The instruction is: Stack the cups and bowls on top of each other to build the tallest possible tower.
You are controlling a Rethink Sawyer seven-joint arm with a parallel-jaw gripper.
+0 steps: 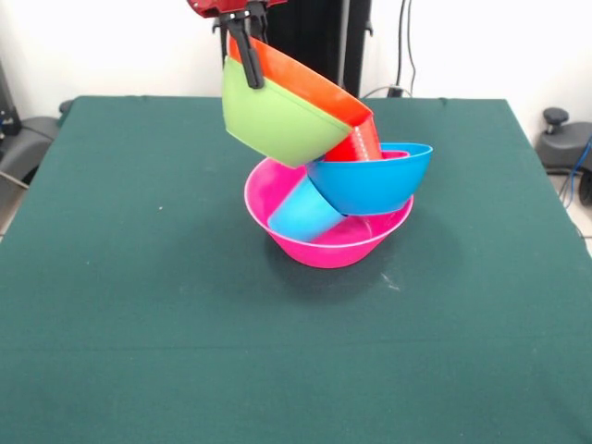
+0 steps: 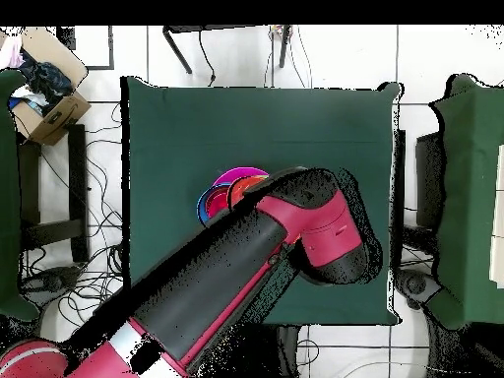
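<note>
My gripper [image 1: 248, 67] comes down at the top of the front view, shut on the rim of the large green bowl [image 1: 273, 120]. The large orange bowl [image 1: 310, 88] is nested inside it. Both hang tilted over the tower. The large pink bowl [image 1: 319, 248] stands on the table as the base. A light blue cup [image 1: 303, 213] lies tilted inside it. The large blue bowl [image 1: 370, 180] leans on its right rim. A red cup [image 1: 359, 146] shows between the blue bowl and the held bowls. In the overhead view my arm [image 2: 295, 231] hides most of it; the pink rim [image 2: 236, 174] and the blue bowl [image 2: 204, 205] show. The yellow cup and small bowls are out of view, except a small pinkish-red one inside the blue bowl.
The table has a dark green cloth [image 1: 139, 296]. In the overhead view a cardboard box [image 2: 47, 87] stands off the table's top-left corner, and another green table [image 2: 472, 197] stands to the right. Cables lie on the floor around the table.
</note>
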